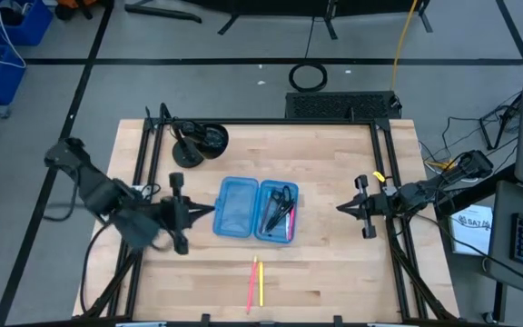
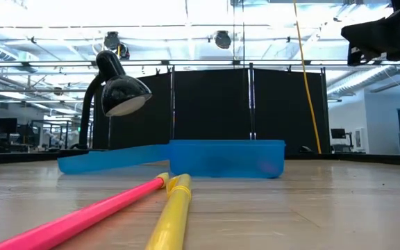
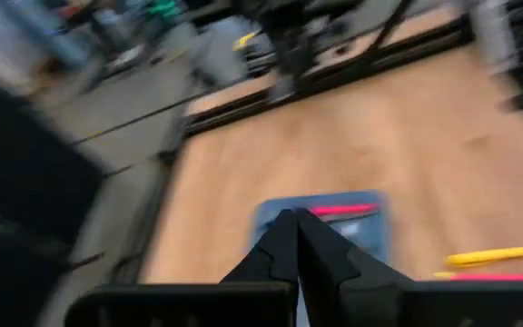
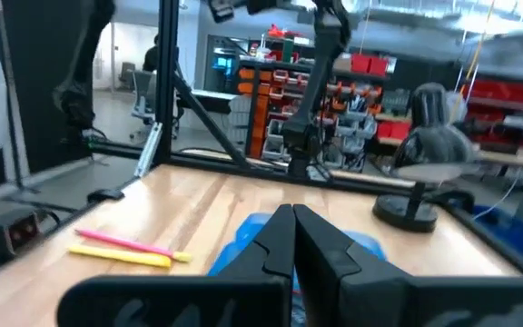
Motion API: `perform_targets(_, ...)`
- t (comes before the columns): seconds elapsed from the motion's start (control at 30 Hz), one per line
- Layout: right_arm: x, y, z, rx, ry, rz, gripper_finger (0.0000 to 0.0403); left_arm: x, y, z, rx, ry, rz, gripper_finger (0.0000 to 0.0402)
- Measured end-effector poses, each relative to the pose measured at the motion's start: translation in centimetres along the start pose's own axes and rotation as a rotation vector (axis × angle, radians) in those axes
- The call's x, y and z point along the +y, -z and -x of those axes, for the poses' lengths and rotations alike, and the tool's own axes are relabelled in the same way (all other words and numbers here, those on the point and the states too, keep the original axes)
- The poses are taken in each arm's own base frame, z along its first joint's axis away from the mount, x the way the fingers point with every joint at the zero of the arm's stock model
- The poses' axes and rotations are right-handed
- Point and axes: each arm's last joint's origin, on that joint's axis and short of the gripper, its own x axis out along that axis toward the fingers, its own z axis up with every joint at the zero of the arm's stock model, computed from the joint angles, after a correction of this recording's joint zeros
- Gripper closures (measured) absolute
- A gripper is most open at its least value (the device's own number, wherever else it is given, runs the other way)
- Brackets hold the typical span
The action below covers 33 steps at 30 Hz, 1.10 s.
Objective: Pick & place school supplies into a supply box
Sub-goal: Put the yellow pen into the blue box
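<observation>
Left gripper (image 1: 209,212): fingers pressed together, holding nothing; sits just off the box's 9 o'clock edge, tips aimed at it. Judged to be between picks.
Right gripper (image 1: 341,208): fingers together, empty; waits well off at the box's 3 o'clock, near the table frame.
Table (image 1: 334,272): pale wood in a black frame, bare across most of its top.
Desk lamp (image 1: 200,141): black, at about 11 o'clock from the box; no part in the job.
Supply box (image 1: 255,210): translucent light blue, hinged halves lying open and flat at table centre, likely so items drop straight in.
Box contents: right half holds the scissors (image 1: 281,197), black handles, plus dark pens and one pink pen (image 1: 291,227) along its edge; left half looks bare.
Loose supplies: a pink pen (image 1: 251,286) and a yellow pen (image 1: 260,283) lie side by side at 6 o'clock from the box, near the table's front edge; judged to be the last to go in.
</observation>
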Motion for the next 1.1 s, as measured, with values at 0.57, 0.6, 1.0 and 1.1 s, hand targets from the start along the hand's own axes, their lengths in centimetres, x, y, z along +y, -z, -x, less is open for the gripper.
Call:
perform_targets(0.57, 0.3, -0.6, 0.0, -0.086, -0.109, 0.194, 0.0403, 1.3, 18.4, -0.5, -0.467, 0.081, 0.277, 0.04)
perform_targets(0.6, 0.3, -0.7, 0.0, -0.098, -0.105, 0.209, 0.0403, 1.2, 19.2, -0.8, -0.512, 0.068, 0.288, 0.04)
perform_targets(1.0, -0.1, -1.8, 0.2, -0.205, -0.039, 0.217, 0.0403, 0.3, 25.1, -3.3, -0.525, 0.068, 0.331, 0.0401)
perform_targets(1.1, -0.4, -2.0, 0.2, -0.198, 0.059, 0.151, 0.0403, 0.0, 25.1, -3.1, -0.525, 0.082, 0.252, 0.0401)
